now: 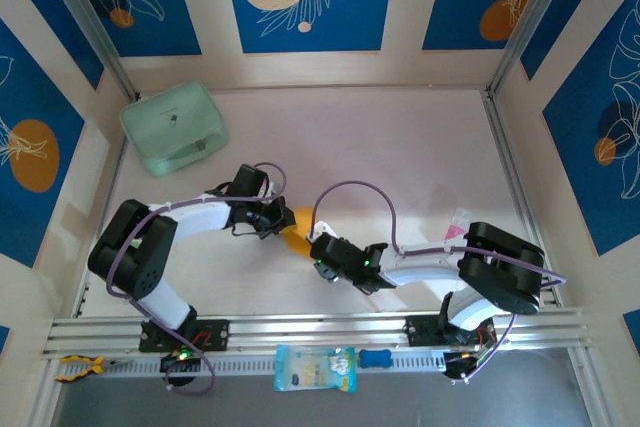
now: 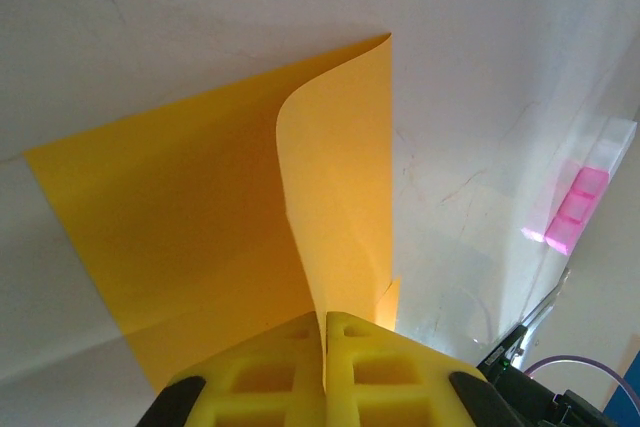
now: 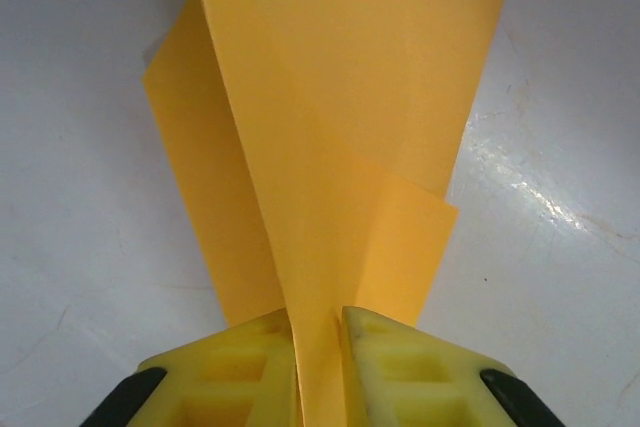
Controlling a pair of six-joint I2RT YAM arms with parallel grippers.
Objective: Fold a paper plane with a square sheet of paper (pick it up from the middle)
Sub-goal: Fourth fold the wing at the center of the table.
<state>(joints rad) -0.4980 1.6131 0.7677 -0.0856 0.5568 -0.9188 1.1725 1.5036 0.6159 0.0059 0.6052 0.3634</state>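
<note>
Mid-frame in the top view, left gripper [image 2: 325, 335] clamps the square sheet of paper [image 1: 296, 228] and right gripper is part open around it, probably to bend a fold

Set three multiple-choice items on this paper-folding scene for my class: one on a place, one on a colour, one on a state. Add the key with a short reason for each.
1. Where does the mint-green case sit on the table?
A. In the far left corner
B. Between the arm bases
C. Under the right arm

2. What colour are the fingers of the left gripper?
A. Red
B. Yellow
C. Blue

3. How does the right gripper stand to the square sheet of paper?
A. Open above it
B. Part open around a raised fold of it
C. Apart from it, shut on nothing

Key:
1 A: the top view shows the case at the far left.
2 B: the left wrist view shows yellow fingers.
3 B: the paper runs down between the part-open fingers.
</note>
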